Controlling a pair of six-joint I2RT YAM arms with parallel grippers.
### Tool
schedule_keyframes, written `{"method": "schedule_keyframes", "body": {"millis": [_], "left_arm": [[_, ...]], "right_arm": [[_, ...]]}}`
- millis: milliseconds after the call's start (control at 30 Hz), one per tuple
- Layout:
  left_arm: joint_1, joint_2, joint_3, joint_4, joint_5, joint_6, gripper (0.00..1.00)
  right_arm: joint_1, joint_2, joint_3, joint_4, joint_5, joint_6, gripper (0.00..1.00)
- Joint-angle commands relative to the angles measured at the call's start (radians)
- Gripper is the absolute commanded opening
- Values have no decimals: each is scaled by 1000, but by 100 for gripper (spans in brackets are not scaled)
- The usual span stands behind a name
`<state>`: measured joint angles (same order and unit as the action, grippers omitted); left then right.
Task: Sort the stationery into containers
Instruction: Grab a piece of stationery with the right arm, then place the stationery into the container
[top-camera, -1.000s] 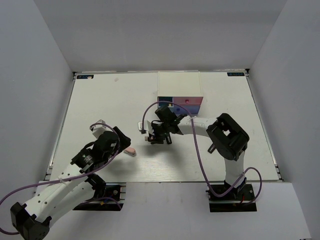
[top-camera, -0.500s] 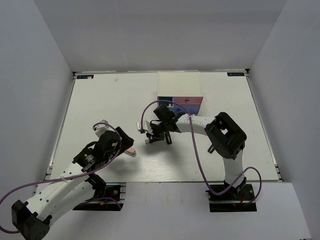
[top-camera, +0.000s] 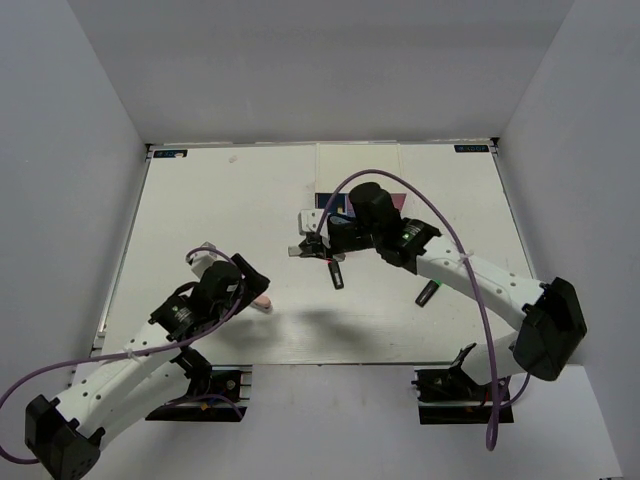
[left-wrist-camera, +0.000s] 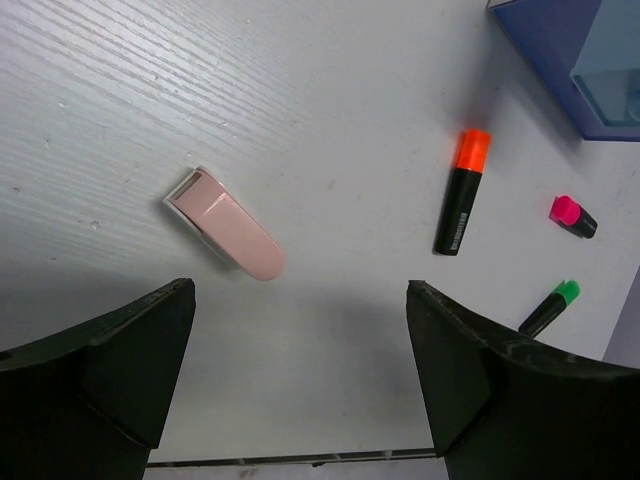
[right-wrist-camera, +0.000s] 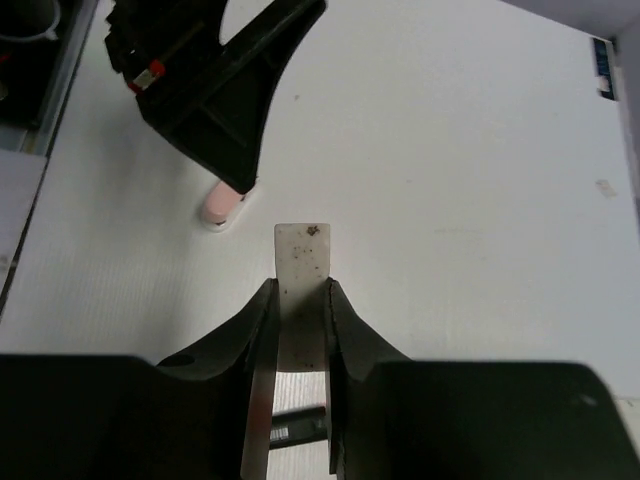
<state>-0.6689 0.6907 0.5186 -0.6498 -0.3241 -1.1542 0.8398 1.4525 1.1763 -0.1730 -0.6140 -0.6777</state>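
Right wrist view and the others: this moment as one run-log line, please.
left gripper: open, near pink stapler, not touching | right gripper: shut on tan eraser | on table: orange highlighter, pink highlighter, green highlighter

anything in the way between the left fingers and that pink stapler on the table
Nothing visible. The small pink stapler lies on the bare white table just ahead of the open left fingers; the orange-capped black highlighter lies apart, off to one side.
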Motion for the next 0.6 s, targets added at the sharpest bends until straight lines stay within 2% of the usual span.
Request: {"method": "schedule_keyframes", "body": {"millis": [0,133,400,567], "left_arm": [[2,9,3,15,2,-24,97],[2,29,-6,15,11,-33,97],[2,59,-28,70,49,-33,97],[2,78,-37,79,60,-33,97]], "right_arm": [[-4,-43,-47,113,132,119,1],[-44,-18,-21,119,258,161,1],[-158,22,11,191,303,142,1],[-197,57,39,191,296,116,4]]}}
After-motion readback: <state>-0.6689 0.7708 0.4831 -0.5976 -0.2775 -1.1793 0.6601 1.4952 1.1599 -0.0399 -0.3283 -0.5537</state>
